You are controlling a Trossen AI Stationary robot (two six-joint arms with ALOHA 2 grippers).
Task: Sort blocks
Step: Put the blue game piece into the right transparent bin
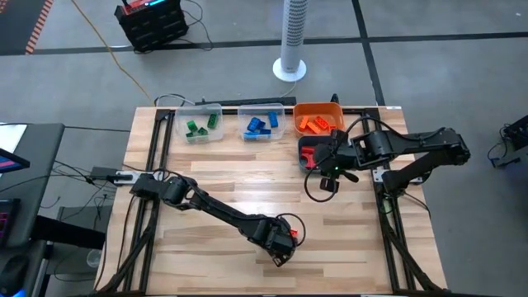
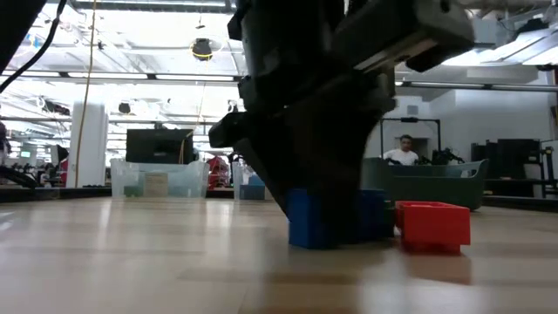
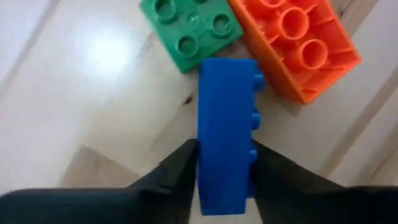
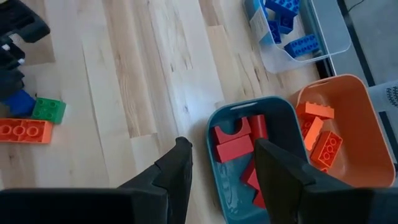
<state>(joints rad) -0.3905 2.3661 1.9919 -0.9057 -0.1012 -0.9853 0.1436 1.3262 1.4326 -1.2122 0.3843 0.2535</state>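
My left gripper (image 3: 224, 155) is near the table's near edge (image 1: 280, 239), shut on a blue studded brick (image 3: 225, 112). The low view shows that blue brick (image 2: 309, 218) under the dark gripper. Just beyond it on the wood lie a green brick (image 3: 189, 28), studs up, and an orange brick (image 3: 298, 46), hollow side up. My right gripper (image 4: 224, 155) is open and empty, above the teal bin (image 4: 217, 124) of red bricks (image 4: 235, 146), on the table's right (image 1: 326, 169). My left gripper pinches the blue brick between its two fingers, coming from above and pointing down. One finger (image 3: 270, 168) is on the studded face, the other on the opposite face, at the brick's end (image 3: 221, 177) nearest the wrist. The brick stands on edge, its lower edge at the table top.
Along the far edge stand a clear bin with green bricks (image 1: 200, 125), a clear bin with blue bricks (image 1: 262, 124) and an orange bin with orange bricks (image 1: 318, 120); the teal bin (image 1: 305, 148) sits just nearer. Bare wood lies between the arms. A person sits far behind (image 2: 404, 150).
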